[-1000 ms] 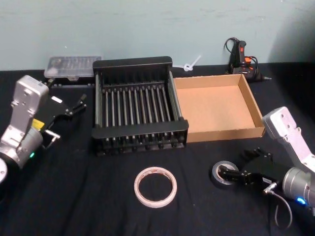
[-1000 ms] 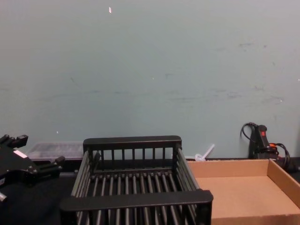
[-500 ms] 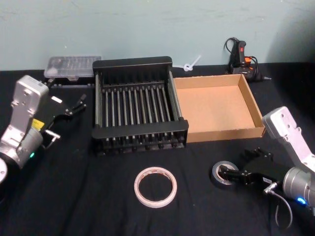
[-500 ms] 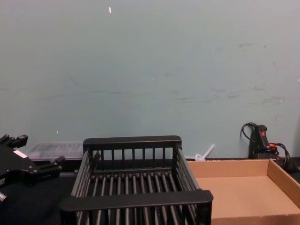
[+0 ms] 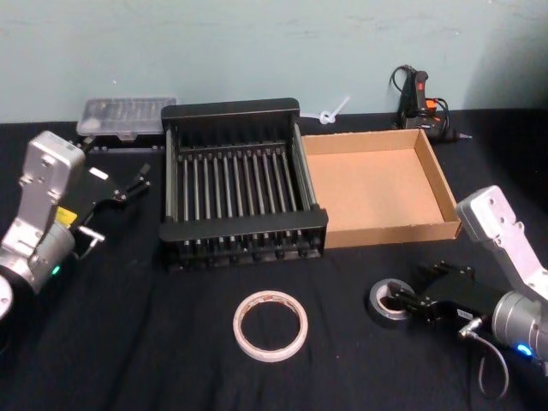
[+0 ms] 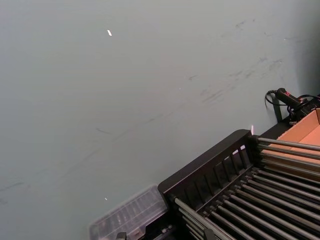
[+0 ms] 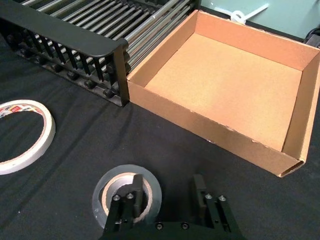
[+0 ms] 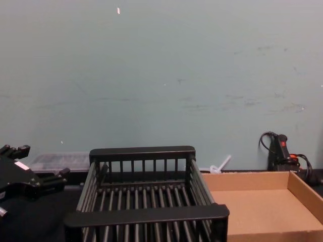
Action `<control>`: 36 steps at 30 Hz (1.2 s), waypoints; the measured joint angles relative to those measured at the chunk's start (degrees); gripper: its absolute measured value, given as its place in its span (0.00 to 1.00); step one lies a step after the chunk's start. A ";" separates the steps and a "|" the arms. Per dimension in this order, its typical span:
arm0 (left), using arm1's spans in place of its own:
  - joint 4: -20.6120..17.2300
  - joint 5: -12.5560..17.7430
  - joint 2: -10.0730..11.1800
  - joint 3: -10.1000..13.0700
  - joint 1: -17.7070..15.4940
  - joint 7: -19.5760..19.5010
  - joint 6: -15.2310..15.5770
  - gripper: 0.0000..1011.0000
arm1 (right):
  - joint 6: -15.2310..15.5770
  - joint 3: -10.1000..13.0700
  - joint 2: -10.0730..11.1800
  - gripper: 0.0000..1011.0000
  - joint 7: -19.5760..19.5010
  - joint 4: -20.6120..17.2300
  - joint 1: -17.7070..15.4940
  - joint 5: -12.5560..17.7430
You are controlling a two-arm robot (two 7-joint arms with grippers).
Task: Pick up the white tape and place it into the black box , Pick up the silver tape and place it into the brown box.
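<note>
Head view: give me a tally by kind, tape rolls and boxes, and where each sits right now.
Tape rolls: 2, the white tape and the silver tape, both on the black table.
Boxes: 3, the black box and the brown box, side by side, nothing in either, and the clear plastic box at the back left.
Total: 5.

No legible text (red print unreadable)

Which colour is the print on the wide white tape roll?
Red, on the inner ring of the wide flat white tape roll; the right wrist view shows it best.
</note>
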 joint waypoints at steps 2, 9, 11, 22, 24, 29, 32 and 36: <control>0.00 0.00 0.00 0.00 0.00 0.00 0.00 0.99 | -0.01 0.00 0.00 0.58 -0.01 -0.01 0.00 0.01; 0.00 0.00 0.00 0.00 0.00 0.00 0.00 0.99 | -0.04 0.00 0.01 0.36 -0.04 -0.05 0.00 0.05; 0.00 0.00 0.00 0.00 0.00 0.00 0.00 0.99 | -0.05 0.00 0.01 0.30 -0.05 -0.05 0.00 0.06; 0.00 0.00 0.00 0.00 0.00 0.00 0.00 0.99 | -0.05 0.00 0.01 0.12 -0.06 -0.05 0.00 0.07; 0.00 0.00 0.00 0.00 0.00 0.00 0.00 0.99 | -0.05 0.00 0.01 0.12 -0.05 -0.05 0.00 0.06; 0.00 0.00 0.00 0.00 0.00 0.00 0.00 0.99 | -0.19 0.12 -0.05 0.12 0.07 -0.06 -0.10 0.05; 0.00 0.00 0.00 0.00 0.00 0.00 0.00 0.99 | -0.84 0.45 -0.11 0.12 0.45 -0.29 -0.31 0.07; 0.00 0.00 0.00 0.00 0.00 0.00 0.00 0.99 | -2.12 1.04 -0.10 0.12 0.97 -1.10 -0.48 0.09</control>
